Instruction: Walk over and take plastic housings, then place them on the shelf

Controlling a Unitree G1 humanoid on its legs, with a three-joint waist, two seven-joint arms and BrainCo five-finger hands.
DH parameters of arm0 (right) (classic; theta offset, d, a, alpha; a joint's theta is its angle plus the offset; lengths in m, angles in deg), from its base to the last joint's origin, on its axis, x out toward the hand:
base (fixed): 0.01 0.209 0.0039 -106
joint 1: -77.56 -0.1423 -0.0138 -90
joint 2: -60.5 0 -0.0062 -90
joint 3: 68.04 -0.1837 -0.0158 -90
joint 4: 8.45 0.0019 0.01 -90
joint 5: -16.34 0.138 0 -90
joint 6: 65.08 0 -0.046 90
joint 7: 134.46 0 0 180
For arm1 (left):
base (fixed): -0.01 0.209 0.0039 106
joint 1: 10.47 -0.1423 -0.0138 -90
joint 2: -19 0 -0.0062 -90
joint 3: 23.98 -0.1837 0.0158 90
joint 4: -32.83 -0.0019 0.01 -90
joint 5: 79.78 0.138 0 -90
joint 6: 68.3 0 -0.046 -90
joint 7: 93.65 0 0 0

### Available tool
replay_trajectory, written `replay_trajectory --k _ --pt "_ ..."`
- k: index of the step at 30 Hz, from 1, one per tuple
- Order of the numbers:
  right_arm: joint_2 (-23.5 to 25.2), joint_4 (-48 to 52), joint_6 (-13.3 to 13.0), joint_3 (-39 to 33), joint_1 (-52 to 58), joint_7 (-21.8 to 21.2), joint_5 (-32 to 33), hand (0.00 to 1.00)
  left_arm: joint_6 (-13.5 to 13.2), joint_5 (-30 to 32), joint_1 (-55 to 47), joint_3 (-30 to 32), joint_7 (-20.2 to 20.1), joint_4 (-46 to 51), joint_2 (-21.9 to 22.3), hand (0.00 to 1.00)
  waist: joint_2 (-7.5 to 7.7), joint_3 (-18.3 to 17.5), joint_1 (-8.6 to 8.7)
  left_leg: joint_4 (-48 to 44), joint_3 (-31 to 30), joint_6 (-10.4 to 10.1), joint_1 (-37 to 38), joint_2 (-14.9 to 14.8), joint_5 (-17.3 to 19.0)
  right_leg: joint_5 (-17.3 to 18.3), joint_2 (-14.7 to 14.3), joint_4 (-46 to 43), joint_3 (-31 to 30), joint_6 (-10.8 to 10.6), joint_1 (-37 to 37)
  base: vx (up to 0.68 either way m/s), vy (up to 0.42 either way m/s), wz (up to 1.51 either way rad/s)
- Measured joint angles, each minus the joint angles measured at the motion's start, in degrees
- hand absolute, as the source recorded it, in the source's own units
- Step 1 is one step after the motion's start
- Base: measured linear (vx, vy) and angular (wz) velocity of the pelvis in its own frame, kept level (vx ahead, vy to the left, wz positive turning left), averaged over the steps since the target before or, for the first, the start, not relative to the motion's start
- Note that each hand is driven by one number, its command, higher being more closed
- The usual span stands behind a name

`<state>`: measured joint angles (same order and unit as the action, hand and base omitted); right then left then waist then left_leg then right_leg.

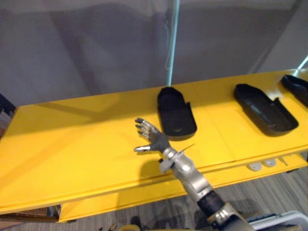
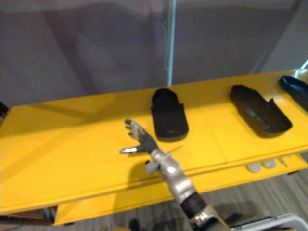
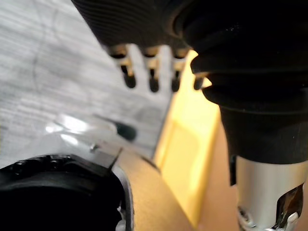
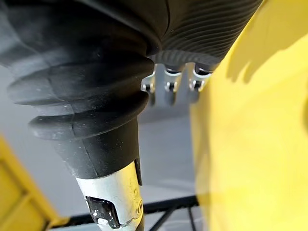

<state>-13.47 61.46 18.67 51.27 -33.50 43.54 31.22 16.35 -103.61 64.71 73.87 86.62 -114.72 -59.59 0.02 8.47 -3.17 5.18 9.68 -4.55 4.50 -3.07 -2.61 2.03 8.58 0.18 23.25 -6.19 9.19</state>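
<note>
Right hand [image 1: 150, 137]: wide open, fingers spread and pointing away from the robot, thumb stuck out toward the robot's left, holding nothing.
Right arm: comes in from the lower right, stretched out and angled up over the front part of the yellow shelf [image 1: 72, 139]; the hand sits above the shelf top.
Left hand [image 3: 153, 79]: seen in its own wrist view, fingers straight and relaxed, so open too, over the grey floor [image 3: 43, 72] right by a yellow edge.
Nearest plastic housing [image 1: 175, 114]: black, lying flat on the shelf just beside the right hand, on its right and a bit farther back, not touching it.
Second plastic housing [image 1: 264, 109]: also black, flat on the shelf, well off to the right.
Third plastic housing [image 1: 296, 86]: at the far right end of the shelf, cut off by the view's edge.
Lower board [image 1: 144, 195]: yellow too, with a couple of small white bits [image 1: 261, 165] under the right side.
Behind: grey wall with a pale pole [image 1: 172, 43] standing up behind the shelf.
</note>
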Motion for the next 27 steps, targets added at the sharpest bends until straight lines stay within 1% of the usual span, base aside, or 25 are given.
replay_trajectory --k 1,2,3,4,7,10,17,25,27 --pt "0.35 -0.86 0.01 -0.03 -0.30 1.08 -0.04 0.00 -0.11 0.00 0.00 0.00 0.15 0.03 0.21 0.00 -0.02 0.01 -0.07 0.00 -0.08 0.00 -0.12 0.03 0.00 0.00 0.00 0.08 0.11 0.00 0.00 0.03 -0.003 0.09" --pt "0.90 -2.33 0.02 -0.02 -0.56 3.66 -0.26 0.00 -0.29 0.00 0.00 0.01 0.44 0.04 0.38 0.00 -0.14 -0.01 -0.22 0.00 -0.22 0.00 -0.30 0.07 0.00 0.00 0.00 0.22 0.26 0.00 -0.01 0.02 -0.002 0.06" --pt "1.12 -3.10 0.02 -0.04 -0.58 4.79 -0.42 0.00 -0.40 -0.01 0.00 0.00 0.66 0.03 0.45 0.00 -0.20 -0.04 -0.29 0.00 -0.28 0.00 -0.37 0.09 0.00 0.00 0.00 0.26 0.32 0.00 -0.02 0.03 -0.001 0.05" --pt "1.53 -5.07 0.01 -0.07 -0.58 7.56 -1.26 0.00 -0.60 -0.01 0.01 -0.03 0.81 0.04 0.58 0.00 -0.33 -0.03 -0.50 0.00 -0.33 0.00 -0.40 0.11 0.00 0.00 0.00 0.31 0.35 0.00 -0.02 0.00 0.000 0.00" --pt "1.89 -6.11 -0.15 -0.63 -0.58 11.39 -1.76 0.00 -0.78 -0.25 -0.02 -0.19 0.87 0.03 0.64 0.00 -0.61 -0.16 -0.64 0.00 -0.50 0.00 -0.39 0.10 0.00 0.01 -0.01 0.32 0.36 0.01 0.00 0.00 0.000 0.00" --pt "2.05 -6.70 -0.16 -1.43 -0.57 13.86 -2.42 0.00 -0.77 -0.91 -0.07 -0.32 1.06 0.04 0.65 0.00 -1.00 -0.40 -0.64 0.00 -0.56 0.00 -0.37 0.11 -0.01 0.01 0.00 0.30 0.36 0.01 0.03 0.00 0.000 0.00" --pt "2.32 -7.99 -0.30 -1.78 -0.53 17.28 -4.01 0.00 -0.74 -0.93 -0.06 -1.81 1.34 0.13 0.60 0.00 -1.30 -0.57 -0.63 0.01 -0.58 -0.01 0.28 0.07 0.01 0.06 0.00 0.31 0.36 0.03 0.62 0.00 0.000 0.00" --pt "2.37 -8.02 -1.38 -3.32 -0.02 19.66 -4.92 0.00 -0.55 -0.93 -0.02 -1.90 1.33 0.19 0.59 0.00 -1.35 -0.54 -0.63 0.01 -0.07 -0.03 0.42 0.00 0.04 0.10 0.00 0.32 0.19 0.01 0.71 0.00 0.000 0.00" --pt "2.37 -8.02 -1.39 -3.68 -0.01 19.67 -4.92 0.00 -0.55 -0.95 -0.02 -1.93 1.34 0.20 0.58 0.00 -1.35 -0.53 -0.63 0.01 0.01 -0.04 0.42 -0.02 0.05 0.10 0.00 0.33 0.17 0.01 0.70 0.00 0.000 0.00"
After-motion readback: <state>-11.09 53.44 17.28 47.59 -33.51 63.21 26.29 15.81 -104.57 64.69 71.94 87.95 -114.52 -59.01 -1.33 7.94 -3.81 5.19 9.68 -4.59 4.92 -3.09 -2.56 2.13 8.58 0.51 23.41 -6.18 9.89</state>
